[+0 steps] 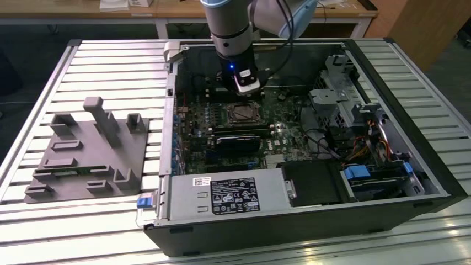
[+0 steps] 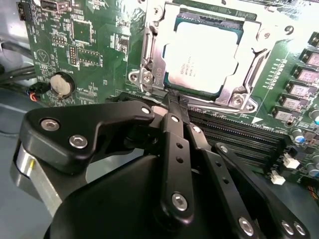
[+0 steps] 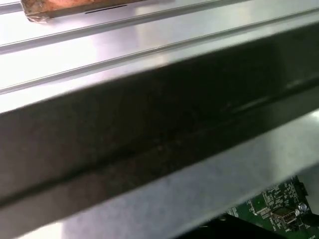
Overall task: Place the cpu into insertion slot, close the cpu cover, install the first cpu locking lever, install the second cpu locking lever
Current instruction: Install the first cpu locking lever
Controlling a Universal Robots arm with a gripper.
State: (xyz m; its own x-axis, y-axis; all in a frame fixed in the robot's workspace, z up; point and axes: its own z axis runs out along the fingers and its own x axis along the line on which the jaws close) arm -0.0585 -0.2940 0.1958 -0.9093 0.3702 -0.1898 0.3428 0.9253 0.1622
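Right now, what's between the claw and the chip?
In the second wrist view, the cpu cover's silvery rim lies between the claw and the cpu.

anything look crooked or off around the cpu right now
Nothing stands out. In the second wrist view the cpu lies flat and square within the window of the cpu cover, which shows no tilt on the green board. The gripper is at one edge of the cover.

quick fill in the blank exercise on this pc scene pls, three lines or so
1. The silvery cpu cover frames the ___.
2. The gripper is nearest that cover's edge, above the ___ circuit board.
3. The grey fixture lies to the exterior view's ___ of the computer case.
Missing words: cpu; green; left
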